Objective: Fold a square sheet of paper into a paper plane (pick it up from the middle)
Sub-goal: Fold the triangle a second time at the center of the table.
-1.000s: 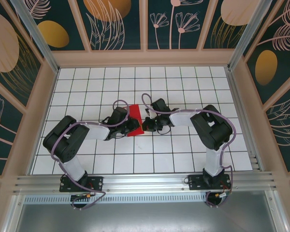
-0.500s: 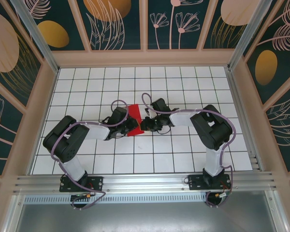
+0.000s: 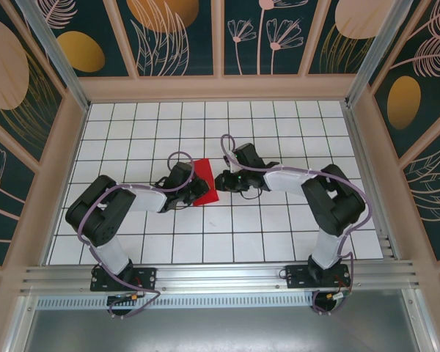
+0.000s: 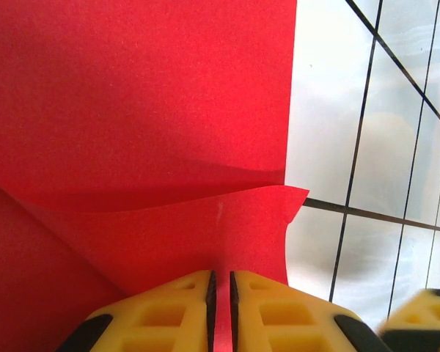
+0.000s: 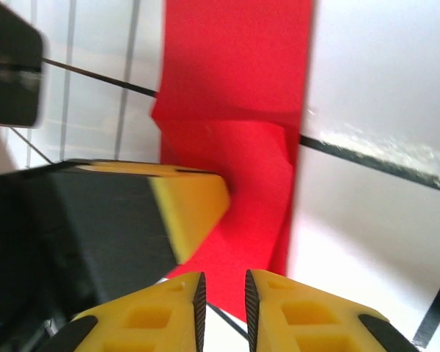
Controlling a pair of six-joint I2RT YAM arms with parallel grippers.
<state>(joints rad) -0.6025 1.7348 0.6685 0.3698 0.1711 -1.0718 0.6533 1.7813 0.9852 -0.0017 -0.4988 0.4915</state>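
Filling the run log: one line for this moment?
left gripper: shut on lifted flap of red paper | right gripper: nearly closed at paper's edge, grip unclear | paper: partly folded, on tiled table

Two white and black robot arms reach forward from their bases and bend inward, so their wrists face each other at the centre. The left arm (image 3: 128, 199) lies low with its elbow out to the left, and the right arm (image 3: 319, 192) mirrors it. The left hand (image 3: 202, 193) has its yellow fingers (image 4: 161, 315) pressed nearly together, pinching a raised fold of thin bright red paper (image 4: 169, 235) (a sliver of red shows in the slit). The right hand (image 3: 220, 182) sits just beside it, fingertips (image 5: 301, 315) a narrow slit apart; whether they grip anything is unclear.
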